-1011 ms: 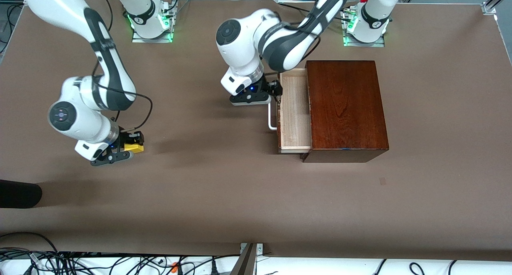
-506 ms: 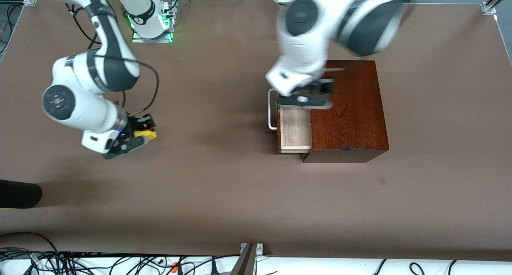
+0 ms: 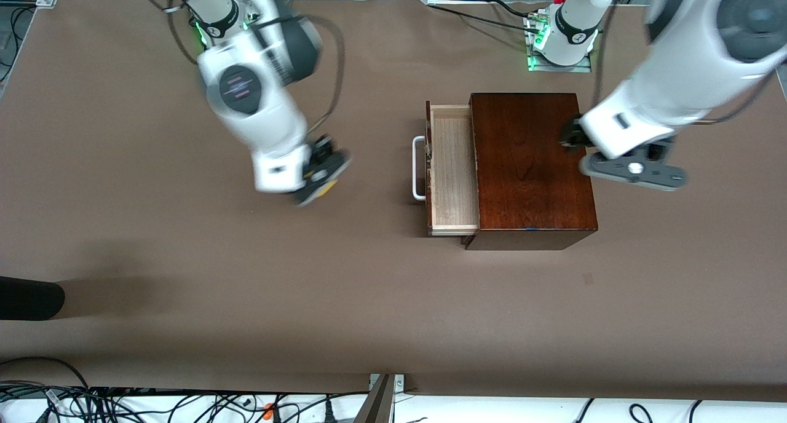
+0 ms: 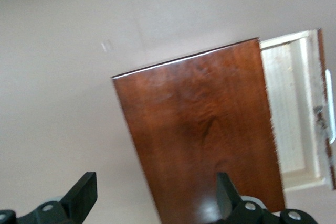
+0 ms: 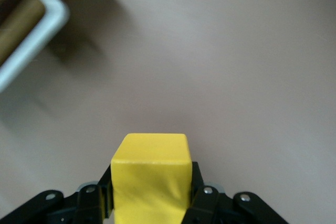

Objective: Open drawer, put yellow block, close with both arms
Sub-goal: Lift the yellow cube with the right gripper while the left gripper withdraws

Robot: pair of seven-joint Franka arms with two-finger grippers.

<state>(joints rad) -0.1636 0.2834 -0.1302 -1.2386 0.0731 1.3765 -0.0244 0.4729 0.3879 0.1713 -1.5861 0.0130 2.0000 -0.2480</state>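
The drawer [image 3: 454, 165] stands pulled out of the mahogany box [image 3: 532, 165], its pale tray bare and its white handle [image 3: 418, 168] facing the right arm's end of the table. My right gripper [image 3: 321, 178] is up in the air over the bare table, short of that handle, and is shut on the yellow block [image 5: 150, 174]. The handle [image 5: 37, 35] shows in a corner of the right wrist view. My left gripper [image 3: 633, 168] hangs open over the box's edge at the left arm's end; its wrist view shows the box top [image 4: 199, 129] and tray [image 4: 291, 114] below.
A black object [image 3: 31, 297] juts in at the table edge toward the right arm's end, nearer to the front camera. Cables [image 3: 123, 404] run along the near edge. The arm bases [image 3: 565, 35] stand along the top of the front view.
My right arm has lifted the yellow block and carried it toward the drawer. My left arm has left the handle and swung over the box to its left-arm end. The drawer stays open.
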